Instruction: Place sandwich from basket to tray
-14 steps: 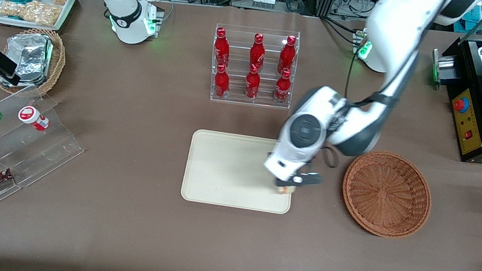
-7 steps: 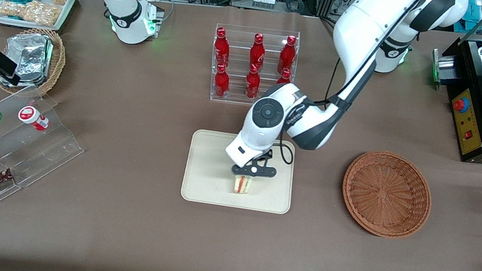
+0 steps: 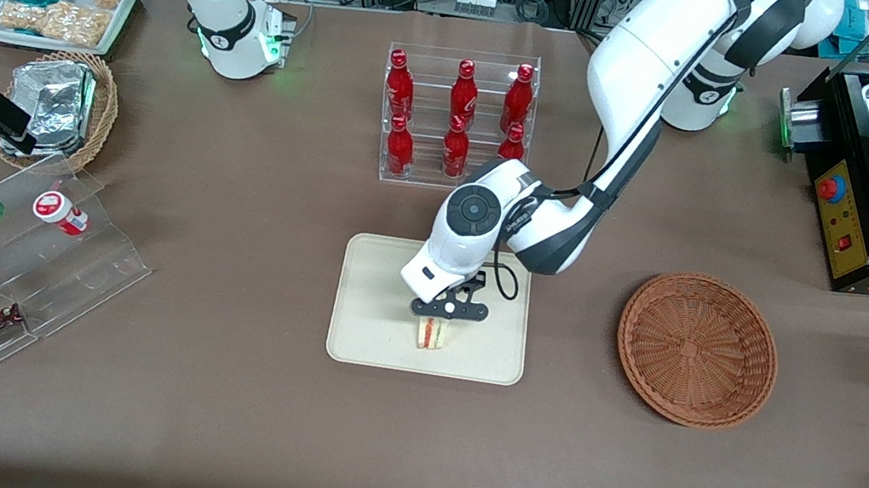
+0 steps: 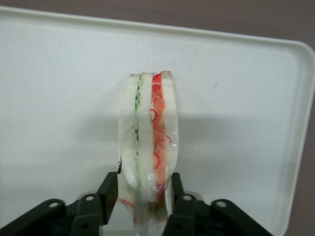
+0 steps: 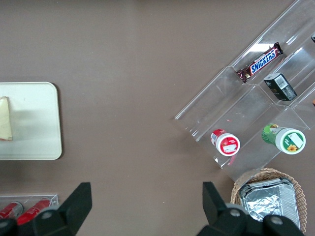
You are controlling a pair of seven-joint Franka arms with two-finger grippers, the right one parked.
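While pinched in the claw [image 4: 140, 196], the sandwich [image 4: 148, 142] is upright, at or just above the tray [image 4: 246, 98].

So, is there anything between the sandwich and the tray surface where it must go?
Nothing visible. The gripper holds the sandwich at or just above the tray, whose surface around it is bare.

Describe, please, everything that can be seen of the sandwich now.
The sandwich is a small wedge of pale white bread layers with a green filling stripe and a red-orange one, in clear shiny wrap. It is held on edge at or just above the cream tray, in the part nearer the front camera, with its striped cut edge facing that camera. The gripper holds it, one of the black fingers pressing each bread face. Whether its base touches the tray cannot be told. It is out of the basket.
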